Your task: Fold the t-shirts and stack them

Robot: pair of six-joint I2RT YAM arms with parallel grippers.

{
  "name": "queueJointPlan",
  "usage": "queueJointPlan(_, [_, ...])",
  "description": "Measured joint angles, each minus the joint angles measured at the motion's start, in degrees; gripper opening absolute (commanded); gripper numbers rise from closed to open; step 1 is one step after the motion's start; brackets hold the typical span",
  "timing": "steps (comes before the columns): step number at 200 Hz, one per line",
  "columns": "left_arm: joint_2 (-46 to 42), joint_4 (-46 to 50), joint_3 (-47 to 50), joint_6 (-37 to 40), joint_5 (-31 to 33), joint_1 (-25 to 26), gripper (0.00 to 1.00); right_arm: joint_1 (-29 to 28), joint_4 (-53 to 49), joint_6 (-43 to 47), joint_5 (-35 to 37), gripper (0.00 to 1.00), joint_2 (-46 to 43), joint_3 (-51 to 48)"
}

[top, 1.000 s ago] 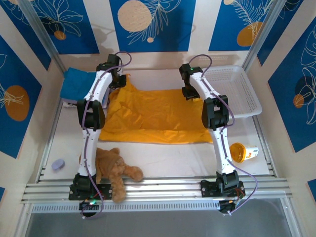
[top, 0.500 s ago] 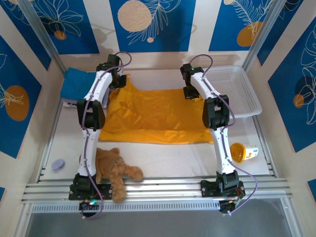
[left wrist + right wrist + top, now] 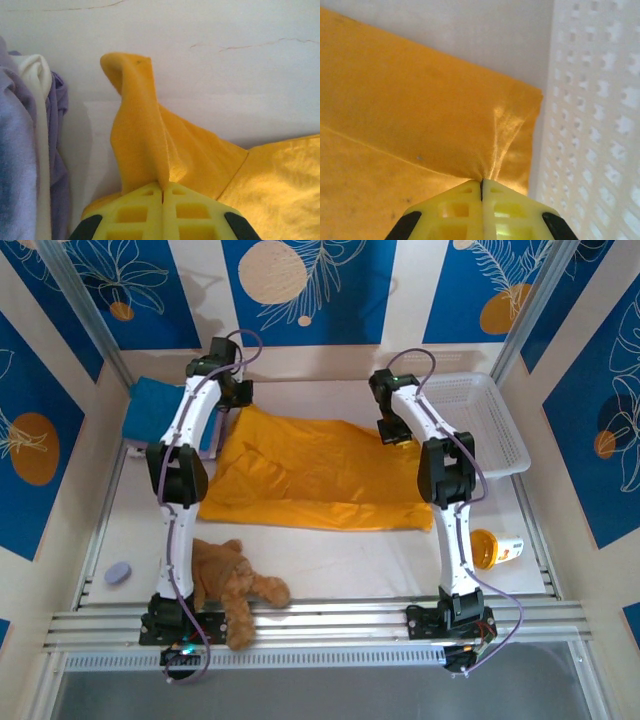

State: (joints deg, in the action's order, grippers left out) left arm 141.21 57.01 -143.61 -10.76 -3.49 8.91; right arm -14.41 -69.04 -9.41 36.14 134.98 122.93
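Left jaws and right jaws are each pinched shut on a far corner of the orange t-shirt (image 3: 310, 475), at 11 and 1 o'clock on the tabletop (image 3: 340, 550), so draw both corners evenly toward 6 o'clock, keeping the edge taut between them.

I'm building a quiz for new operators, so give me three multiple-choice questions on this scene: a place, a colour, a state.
1. Where does the teddy lie? A far left corner; B near edge, by the left arm's base; C far right corner.
2. What colour is the shirt spread on the table? A orange; B green; C black.
3. How is the right gripper set? A wide open; B shut on the shirt; C shut on nothing.
Answers: B, it lies beside that base; A, the cloth is orange in every view; B, closed jaws pinch orange cloth.
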Motion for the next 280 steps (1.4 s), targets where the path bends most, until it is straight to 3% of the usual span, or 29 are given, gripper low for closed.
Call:
queueJointPlan(62, [-3.26,1.05,10.67,0.37,-2.03,0.00,0.00,-0.44,-1.38,0.07,0.44,0.00,-6.62,-7.41])
queueJointPlan(192, [-24.96,-5.75,40.74,1.92,-2.03,0.17,0.00,-3.37,-1.68,-1.64,3.93,0.00,-19.17,-27.32])
queueJointPlan(280, [-31.34,-7.34,52.00,2.34,-2.05,1.27,0.00,-4.00,-0.85,-1.64,6.49,0.00,-21.90,-35.28])
